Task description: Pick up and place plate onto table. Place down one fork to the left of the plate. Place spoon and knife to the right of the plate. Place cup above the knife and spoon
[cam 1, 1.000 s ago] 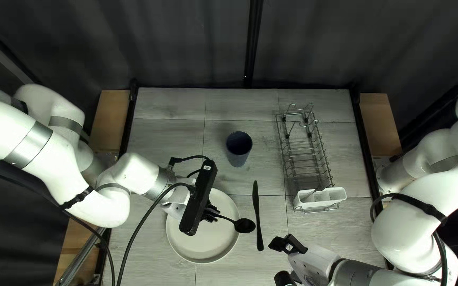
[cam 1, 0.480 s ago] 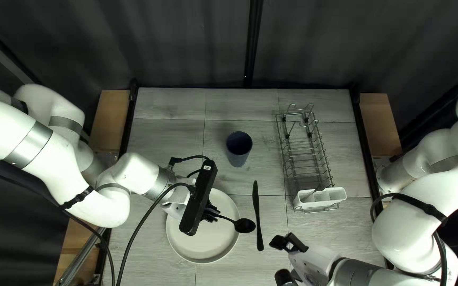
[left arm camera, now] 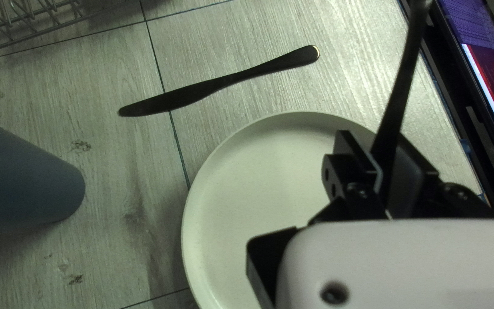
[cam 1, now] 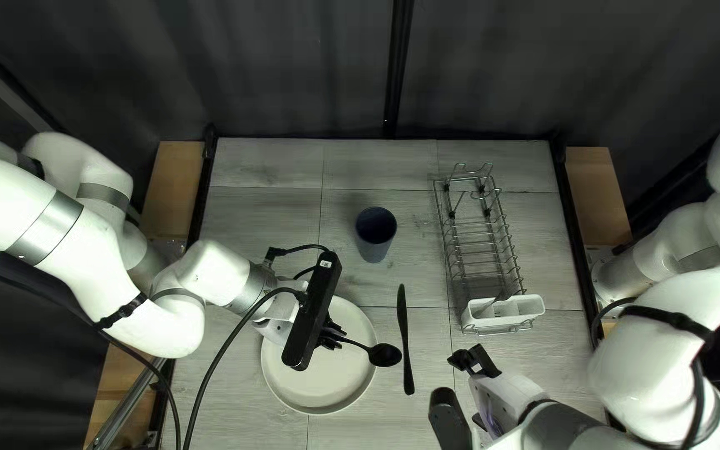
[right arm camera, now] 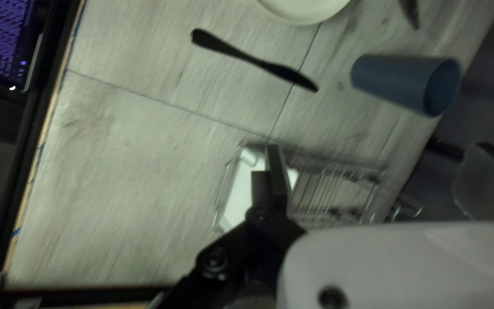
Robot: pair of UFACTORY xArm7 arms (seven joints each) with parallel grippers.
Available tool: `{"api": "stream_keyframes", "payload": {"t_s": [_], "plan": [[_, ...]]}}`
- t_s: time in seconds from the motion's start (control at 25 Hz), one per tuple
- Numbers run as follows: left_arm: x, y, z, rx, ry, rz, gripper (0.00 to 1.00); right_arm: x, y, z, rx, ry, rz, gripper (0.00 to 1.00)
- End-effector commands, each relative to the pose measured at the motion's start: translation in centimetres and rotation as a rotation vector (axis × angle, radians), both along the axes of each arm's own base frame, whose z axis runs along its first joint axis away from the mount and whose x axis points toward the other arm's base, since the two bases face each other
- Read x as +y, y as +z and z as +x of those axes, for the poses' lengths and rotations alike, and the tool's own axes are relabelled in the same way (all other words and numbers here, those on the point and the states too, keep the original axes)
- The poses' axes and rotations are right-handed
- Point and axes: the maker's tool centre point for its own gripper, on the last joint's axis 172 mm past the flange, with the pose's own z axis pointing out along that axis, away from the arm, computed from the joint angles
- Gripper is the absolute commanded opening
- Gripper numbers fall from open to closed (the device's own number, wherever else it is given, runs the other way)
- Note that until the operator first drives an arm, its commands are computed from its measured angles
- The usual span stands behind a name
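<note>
The plate (cam 1: 318,385) and knife (cam 1: 405,337) seem done, the cup (cam 1: 375,237) maybe too, while left gripper (left arm camera: 385,157) pinches the spoon (cam 1: 384,355), not yet placed; right gripper is open, the fork I cannot tell.

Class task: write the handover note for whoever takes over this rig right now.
Left gripper: shut on the spoon, over the plate.
Right gripper: open, holding nothing.
Placed: plate on the table; knife to its right.
Cup: standing beyond the knife's tip, slightly left of it in the top left view.
Left to do: lay the spoon beside the knife; check the cup's spot. I cannot make out a fork, so its place is unconfirmed.
</note>
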Motion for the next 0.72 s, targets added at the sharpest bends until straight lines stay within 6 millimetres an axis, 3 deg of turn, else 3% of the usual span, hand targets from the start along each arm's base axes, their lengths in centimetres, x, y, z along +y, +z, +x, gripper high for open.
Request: {"api": "stream_keyframes", "payload": {"t_s": [0.04, 0.72], "plan": [[0.00, 0.00, 0.00, 0.000, 0.000, 0.000, 0.00, -2.41, -0.05, -3.51, -0.048, -0.088, 0.012, 1.00], [-0.58, 0.53, 0.61, 0.024, 0.015, -0.001, 0.00, -2.42, -0.09, -3.59, -0.051, -0.092, 0.012, 1.00]]}}
